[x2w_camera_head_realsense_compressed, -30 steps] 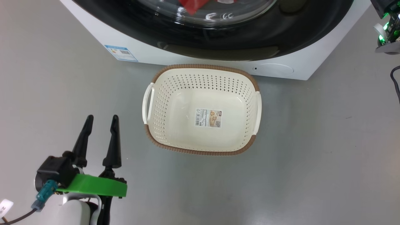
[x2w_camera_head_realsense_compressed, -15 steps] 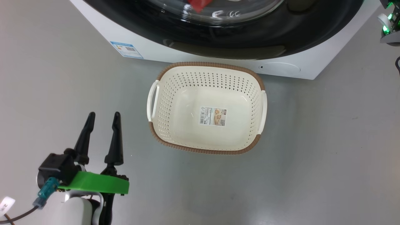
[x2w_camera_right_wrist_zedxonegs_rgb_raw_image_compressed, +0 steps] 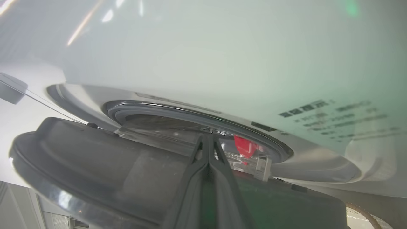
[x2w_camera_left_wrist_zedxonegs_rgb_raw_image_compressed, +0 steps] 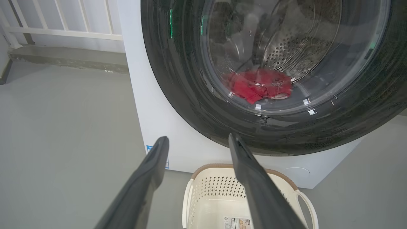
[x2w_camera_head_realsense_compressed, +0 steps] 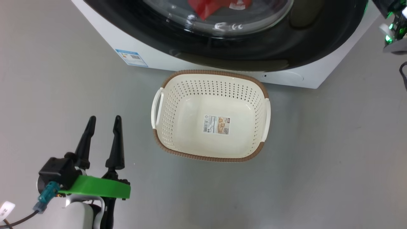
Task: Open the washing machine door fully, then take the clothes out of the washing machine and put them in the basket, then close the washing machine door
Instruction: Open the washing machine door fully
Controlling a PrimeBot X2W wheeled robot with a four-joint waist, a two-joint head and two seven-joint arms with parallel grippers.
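grey floor (x2w_camera_head_realsense_compressed: 318, 165) runs under everything, with a white railing (x2w_camera_left_wrist_zedxonegs_rgb_raw_image_compressed: 63, 31) at the back. the left gripper (x2w_camera_head_realsense_compressed: 105, 118) hangs over the floor, its two fingers spread wide, clasping nothing and touching nothing. the basket (x2w_camera_head_realsense_compressed: 210, 73) sits to the right of them, just before the washing machine (x2w_camera_left_wrist_zedxonegs_rgb_raw_image_compressed: 152, 108). beyond their tips, the washing machine door (x2w_camera_left_wrist_zedxonegs_rgb_raw_image_compressed: 178, 79) shows the clothes (x2w_camera_left_wrist_zedxonegs_rgb_raw_image_compressed: 257, 86) red behind its glass. the right gripper (x2w_camera_right_wrist_zedxonegs_rgb_raw_image_compressed: 207, 137) has its fingers pressed flat together on nothing, tips at the door's edge, where a gap shows before the grey ring (x2w_camera_right_wrist_zedxonegs_rgb_raw_image_compressed: 190, 111). whether they touch the door i cannot tell.

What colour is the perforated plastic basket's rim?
Brown, woven-look rim on the cream perforated basket; head view shows it best.
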